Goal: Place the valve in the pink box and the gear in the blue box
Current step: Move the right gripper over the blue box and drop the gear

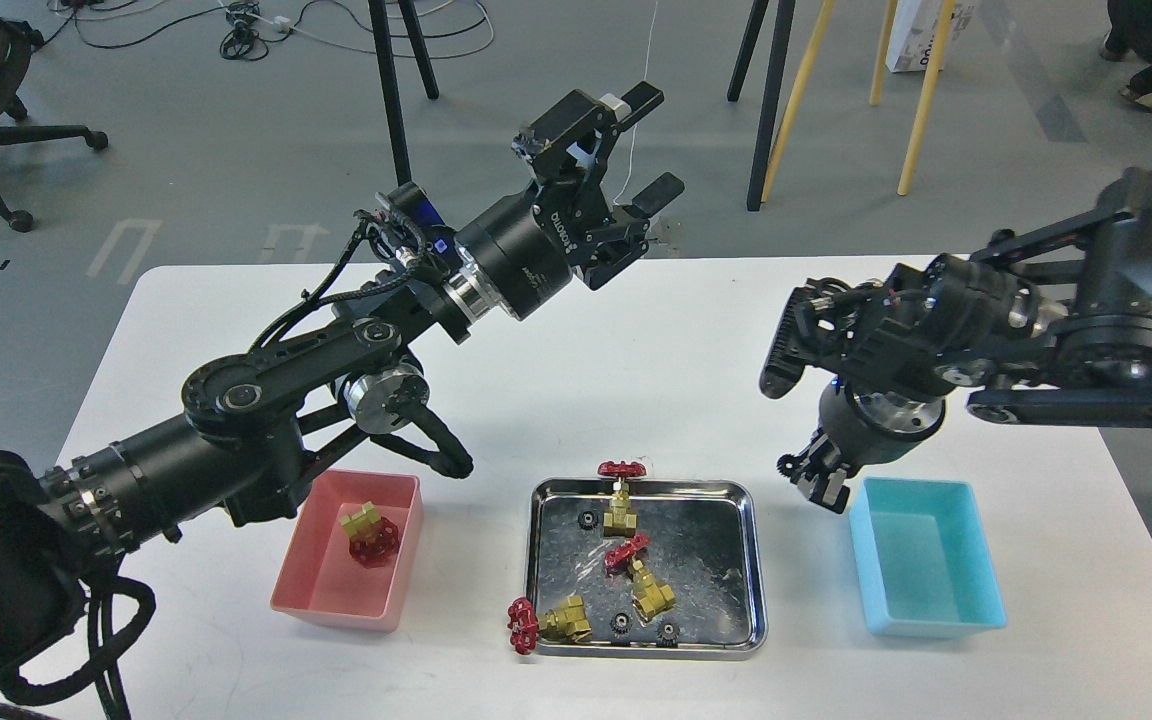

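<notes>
The pink box [308, 570] at front left holds one valve [367, 534]. The steel tray [754, 560] in the middle holds three more valves [621, 500] [642, 580] [554, 620] and three black gears [586, 518] [621, 622] [667, 631]. The blue box [926, 575] at front right looks empty. My right gripper [814, 478] points down just left of the blue box's far-left corner, above the table, shut on a small black gear [789, 464]. My left gripper [651, 145] is open and empty, raised high over the table's far edge.
My left arm's elbow and cable loop [416, 430] hang just behind the pink box. Stand legs [771, 100] and wooden poles [921, 90] rise beyond the table's far edge. White tabletop [636, 360] lies between the arms.
</notes>
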`<action>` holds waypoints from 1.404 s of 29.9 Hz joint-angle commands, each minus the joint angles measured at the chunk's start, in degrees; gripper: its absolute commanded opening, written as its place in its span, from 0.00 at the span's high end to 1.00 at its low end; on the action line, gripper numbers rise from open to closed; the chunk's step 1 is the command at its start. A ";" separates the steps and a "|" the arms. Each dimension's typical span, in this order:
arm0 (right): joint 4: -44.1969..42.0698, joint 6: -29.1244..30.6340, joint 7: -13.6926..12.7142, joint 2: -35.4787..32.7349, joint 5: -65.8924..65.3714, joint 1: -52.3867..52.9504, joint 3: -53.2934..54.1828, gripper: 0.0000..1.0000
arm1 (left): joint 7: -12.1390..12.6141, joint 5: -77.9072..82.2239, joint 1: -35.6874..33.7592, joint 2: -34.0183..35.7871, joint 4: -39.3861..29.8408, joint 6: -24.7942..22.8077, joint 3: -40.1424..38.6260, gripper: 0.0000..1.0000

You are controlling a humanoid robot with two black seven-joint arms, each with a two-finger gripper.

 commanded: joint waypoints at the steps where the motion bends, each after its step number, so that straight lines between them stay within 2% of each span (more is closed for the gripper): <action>1: 3.54 0.00 -0.01 -9.30 -3.55 0.61 -1.89 0.83 | 0.00 0.01 0.01 -0.08 0.09 0.01 0.00 0.10; 6: 5.21 0.00 -0.10 -18.81 -8.74 -1.14 -4.71 0.83 | 0.00 0.01 0.01 -0.08 0.00 0.01 0.00 0.10; 14: 4.95 0.00 -0.19 -19.97 -7.69 -4.66 -1.64 0.79 | 0.00 0.01 0.01 -0.08 0.09 0.01 0.00 0.10; 20: 4.25 0.00 -0.45 -18.74 -5.42 -6.42 0.91 0.58 | 0.00 0.01 0.01 -0.08 0.09 0.01 0.00 0.10; 23: 4.16 0.00 -0.80 -18.73 -2.95 -6.69 1.79 0.38 | 0.00 -0.08 0.01 -0.08 0.09 0.01 -0.09 0.10; 27: 3.03 0.00 -1.16 -19.44 -0.67 -6.69 4.33 0.25 | 0.00 -0.34 0.01 0.10 0.09 0.10 -0.35 0.10; 28: 1.36 0.00 -1.16 -19.70 0.73 -6.69 7.04 0.25 | 0.00 -0.35 -0.08 0.27 0.09 0.01 -0.88 0.10; 32: -9.25 0.00 -1.07 -20.06 18.96 -8.44 21.18 0.24 | 0.00 -0.70 -1.04 4.13 0.26 -0.78 -5.09 0.10; 35: -19.36 0.00 -0.98 -19.44 39.44 -10.64 31.38 0.17 | 0.00 -1.31 -4.11 8.87 3.85 -6.65 -6.51 0.10; 38: -30.69 0.00 -0.72 -16.99 60.79 -13.09 39.39 0.14 | 0.00 -4.81 -7.89 10.21 12.97 -14.55 -5.81 0.10; 42: -41.17 0.00 -0.45 -10.22 86.30 -18.37 45.81 0.11 | 0.00 -11.84 -10.80 10.21 26.86 -14.55 -6.42 0.10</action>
